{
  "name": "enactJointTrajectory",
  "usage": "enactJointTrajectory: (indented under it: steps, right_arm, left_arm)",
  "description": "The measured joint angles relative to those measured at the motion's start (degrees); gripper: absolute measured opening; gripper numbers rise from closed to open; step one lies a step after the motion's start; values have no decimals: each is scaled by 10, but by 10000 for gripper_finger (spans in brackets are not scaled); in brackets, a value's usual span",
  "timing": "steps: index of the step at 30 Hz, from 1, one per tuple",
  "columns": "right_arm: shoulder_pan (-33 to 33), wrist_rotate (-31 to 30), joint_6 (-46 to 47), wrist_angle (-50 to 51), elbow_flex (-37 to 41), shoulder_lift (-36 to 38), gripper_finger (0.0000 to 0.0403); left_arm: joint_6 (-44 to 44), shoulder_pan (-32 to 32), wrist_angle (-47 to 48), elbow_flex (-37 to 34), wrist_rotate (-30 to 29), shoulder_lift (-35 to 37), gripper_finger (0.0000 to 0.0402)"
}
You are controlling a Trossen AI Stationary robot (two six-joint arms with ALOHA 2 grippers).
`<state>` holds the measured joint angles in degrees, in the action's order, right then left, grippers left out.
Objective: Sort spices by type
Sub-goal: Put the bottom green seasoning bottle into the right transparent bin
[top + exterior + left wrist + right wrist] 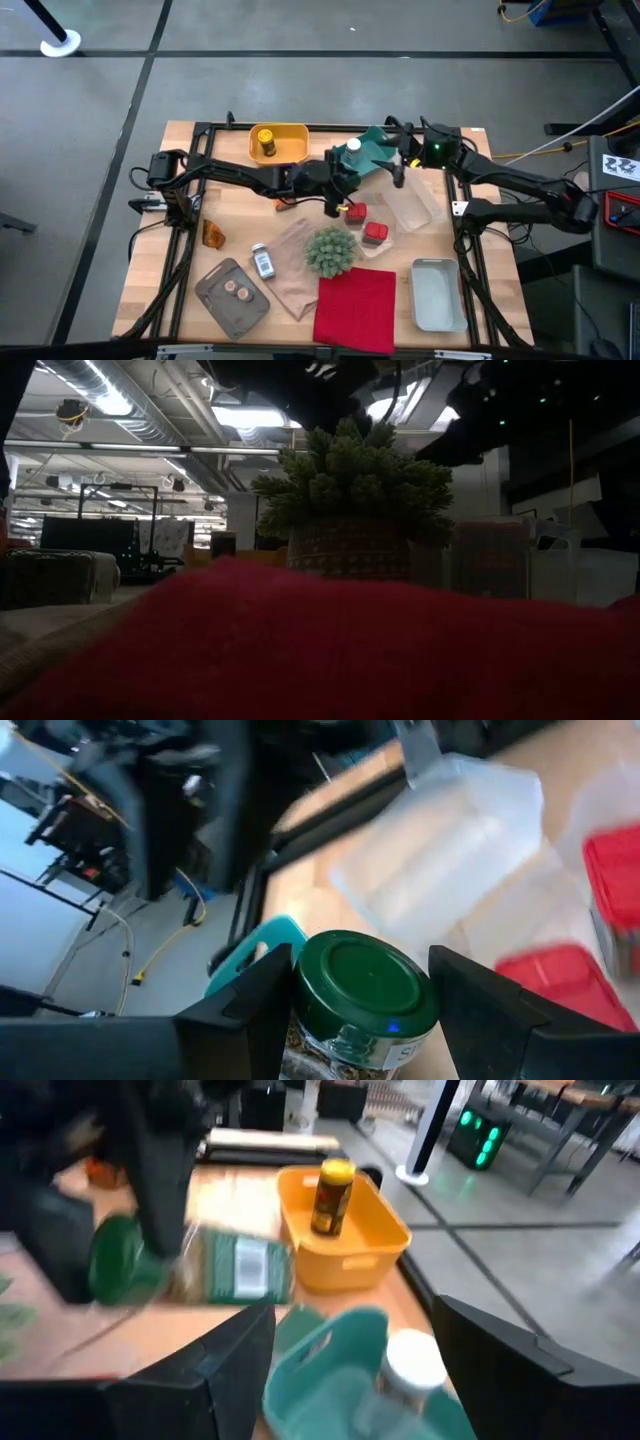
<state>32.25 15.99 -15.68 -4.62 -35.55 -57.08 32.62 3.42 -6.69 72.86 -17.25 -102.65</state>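
Four views are given. In the high view, a wooden desk point(240, 230) is seen from above. The left gripper point(338, 190) is found near the frame's centre, closed on a green jar point(337, 182), which is mostly hidden there. The right gripper point(400, 165) is placed just right of a teal bin point(378, 148) holding a white-capped jar point(353, 150). A yellow jar point(265, 143) stands in a yellow bin point(290, 142) at upper centre. Two red tins point(366, 222) lie below the grippers, next to a clear tray point(412, 205). A spiky green plant point(330, 250), a red cloth point(355, 308), a grey tray point(222, 302) with two brown discs point(236, 291), a clear jar point(262, 262), an orange-brown packet point(212, 233) and a white bin point(437, 295) fill the lower half.

In the low view, the red cloth point(330, 650) covers the foreground and the plant point(350, 480) rises at centre; the arms are dark shapes at the top.

In the left wrist view, the green jar point(362, 995) is held between the two dark fingers point(250, 1015) at lower centre, a red tin point(555, 982) at lower right.

In the right wrist view, the fingers point(225, 1355) are spread wide and hold nothing. The teal bin point(330, 1355) and white-capped jar point(410, 1365) appear at lower centre, the yellow jar point(332, 1195) in its yellow bin point(350, 1250) above, and the green jar point(190, 1265) at left.
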Motion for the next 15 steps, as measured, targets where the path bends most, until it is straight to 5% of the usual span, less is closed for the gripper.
enactJointTrajectory:
  steps: [8, 15]
  right_arm:
    - [0, 1, 0, 123, 0, 75, 270]
    - [0, 30, 6, 118, 0, 77, 270]
  left_arm:
    - [-96, 22, -80, 0, 0, 0, 195]
    - [-207, 43, -124, 0, 1, 0, 195]
